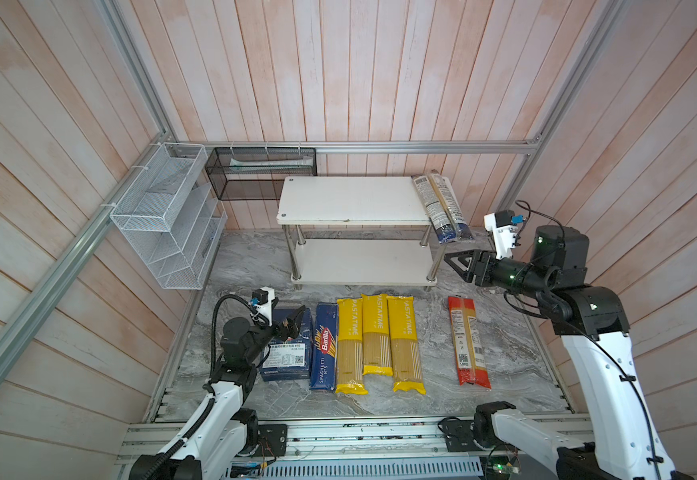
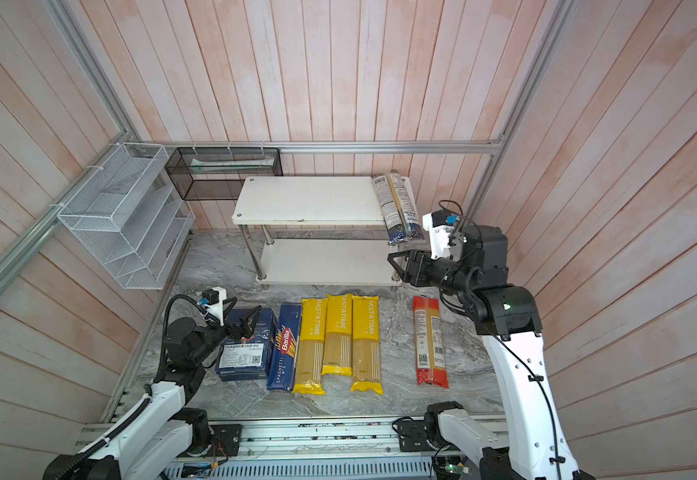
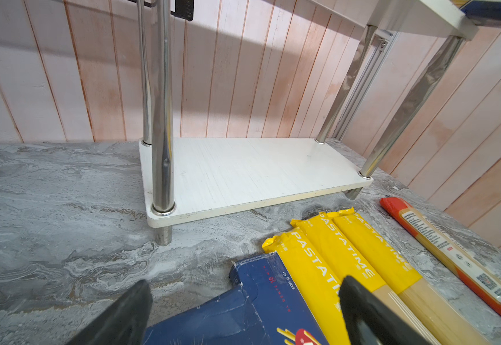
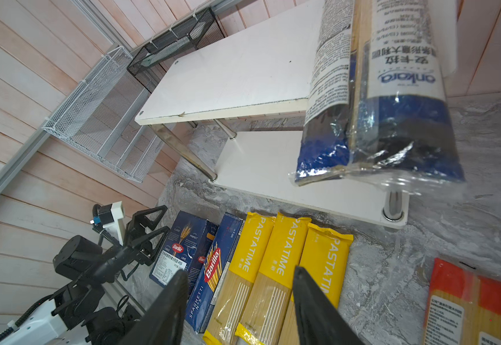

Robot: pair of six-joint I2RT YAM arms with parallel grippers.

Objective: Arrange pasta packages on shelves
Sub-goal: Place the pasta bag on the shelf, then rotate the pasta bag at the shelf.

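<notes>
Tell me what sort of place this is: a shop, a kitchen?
Likely a robot test booth staged as a pantry, not a real shop: panel walls on a bare aluminium frame, a small two-tier rack, pasta packs laid out on the tabletop.

Three yellow bags (image 1: 376, 332) read PASTATIME, one blue box (image 1: 323, 349) Barilla SPAGHETTI N.5, the blue-ended bag (image 4: 404, 74) ankara.

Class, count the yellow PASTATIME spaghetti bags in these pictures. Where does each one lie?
3 PASTATIME bags, side by side on the marble tabletop: one beside the Barilla box, one in the middle, one nearest the red-ended bag. None seems hidden.
</notes>
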